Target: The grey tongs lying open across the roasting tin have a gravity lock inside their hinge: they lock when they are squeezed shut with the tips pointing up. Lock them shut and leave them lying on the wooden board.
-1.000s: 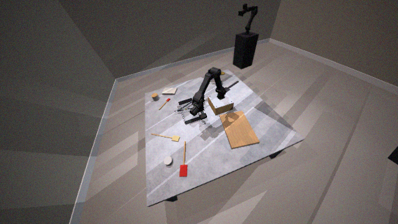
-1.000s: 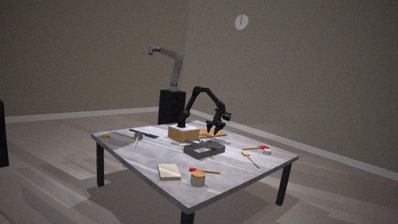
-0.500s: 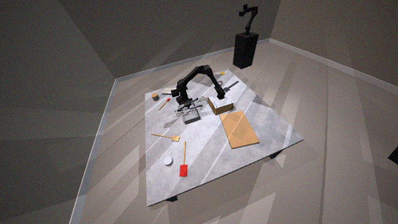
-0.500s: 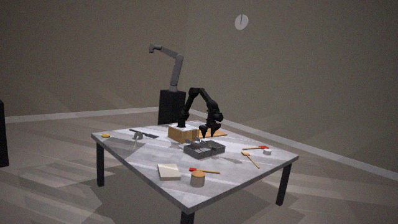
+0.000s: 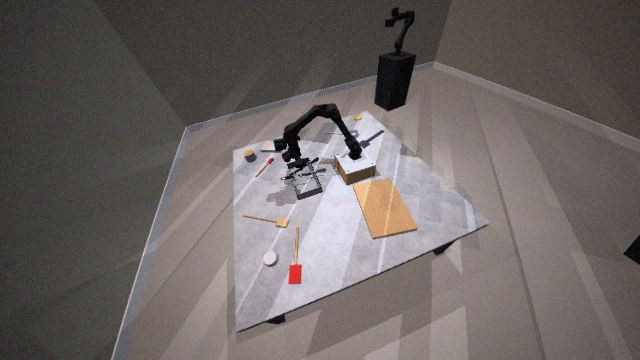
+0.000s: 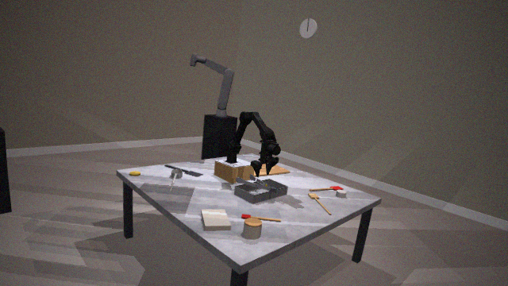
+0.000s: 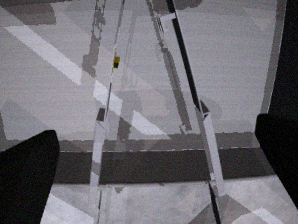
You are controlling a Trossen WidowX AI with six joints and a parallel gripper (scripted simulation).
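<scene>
The grey tongs point(image 5: 318, 171) point(image 6: 244, 180) point(image 7: 97, 155) lie spread open across the roasting tin point(image 5: 311, 194) point(image 6: 254, 195) point(image 7: 150, 167). In the wrist view their two arms stand well apart at the bottom and draw closer towards the top; the hinge is out of that view. My gripper point(image 5: 301, 169) point(image 6: 263, 175) point(image 7: 159, 132) is open and empty, pointing down just above the tongs, with both arms of the tongs showing between its fingers. I cannot tell how high it is above them. The wooden board point(image 5: 385, 207) point(image 6: 278, 171) lies flat, with nothing on it.
The arm's wooden base box point(image 5: 357, 175) point(image 6: 226, 172) stands between tin and board. A red-headed spatula point(image 5: 295, 274), a wooden spatula point(image 5: 282, 222), a white round pot point(image 5: 270, 258), a small red brush point(image 5: 270, 161) and an orange-lidded jar point(image 6: 252, 229) lie or stand around the tin.
</scene>
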